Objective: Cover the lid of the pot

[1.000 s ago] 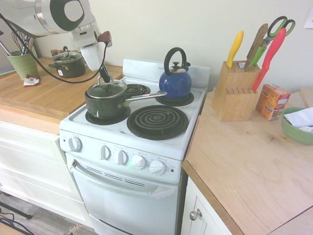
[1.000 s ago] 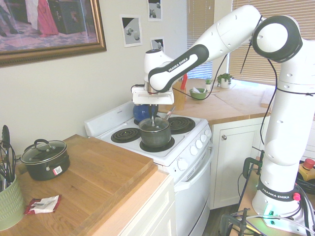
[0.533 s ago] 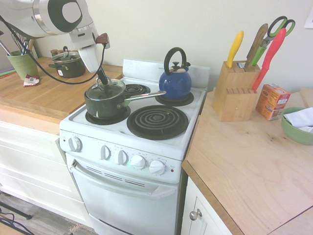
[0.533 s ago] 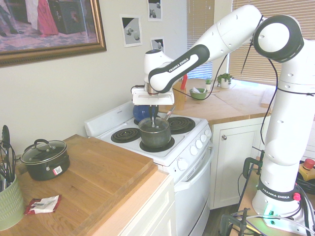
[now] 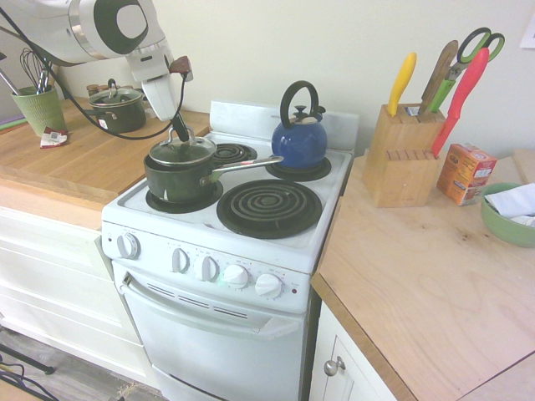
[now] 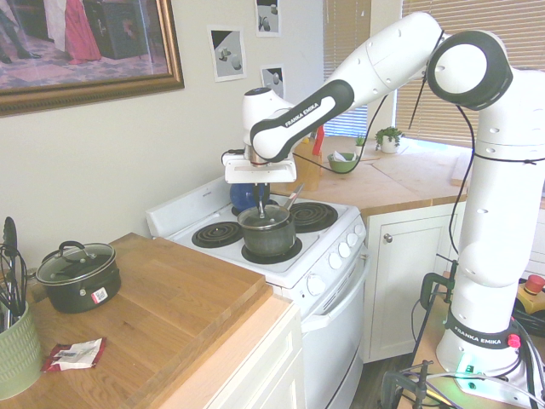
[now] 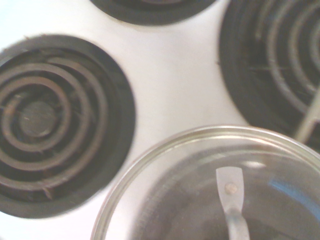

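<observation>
Claw (image 5: 181, 134) clenched on its handle, the round clear glass lid (image 5: 191, 151) hangs directly beneath, offset rearward over the dark green long-handled saucepan (image 5: 174, 183).

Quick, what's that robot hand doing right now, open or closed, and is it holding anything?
Gripper: closed, holding the handle of the round clear glass lid.

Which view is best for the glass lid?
First exterior view: the lid shows nearly whole on the pot, rim and handle included. Second exterior view: smaller, lower angle, still over the pot. Wrist view: close, blurry, only part of rim and handle; rest cut off.
</observation>
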`<act>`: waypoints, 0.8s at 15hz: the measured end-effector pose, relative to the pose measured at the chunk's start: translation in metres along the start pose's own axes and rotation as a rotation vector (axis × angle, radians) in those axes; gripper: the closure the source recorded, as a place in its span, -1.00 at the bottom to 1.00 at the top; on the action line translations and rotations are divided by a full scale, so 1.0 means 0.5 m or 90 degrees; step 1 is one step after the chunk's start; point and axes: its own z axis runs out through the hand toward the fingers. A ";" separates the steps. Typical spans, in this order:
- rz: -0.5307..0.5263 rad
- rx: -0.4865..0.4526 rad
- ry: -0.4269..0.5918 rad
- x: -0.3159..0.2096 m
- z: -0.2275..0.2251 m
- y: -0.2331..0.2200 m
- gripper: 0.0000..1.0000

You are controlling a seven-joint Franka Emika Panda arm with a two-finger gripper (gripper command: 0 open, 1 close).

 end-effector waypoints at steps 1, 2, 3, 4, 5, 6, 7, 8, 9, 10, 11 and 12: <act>0.002 0.000 -0.002 0.000 0.000 0.000 1.00; 0.003 -0.001 -0.002 0.000 0.000 0.000 1.00; 0.004 -0.001 -0.002 0.002 -0.001 0.000 1.00; 0.006 -0.001 -0.004 0.004 -0.001 0.002 1.00; 0.009 -0.002 -0.006 0.008 -0.004 0.008 1.00; 0.010 -0.003 -0.006 0.013 -0.008 0.018 1.00; 0.010 -0.006 -0.007 0.017 -0.012 0.033 1.00; 0.009 -0.007 -0.007 0.020 -0.016 0.049 1.00; 0.008 -0.005 -0.008 0.023 -0.024 0.062 1.00; 0.006 -0.002 -0.009 0.024 -0.033 0.071 1.00; 0.003 0.002 -0.010 0.024 -0.041 0.076 1.00; 0.001 0.004 -0.010 0.021 -0.045 0.078 1.00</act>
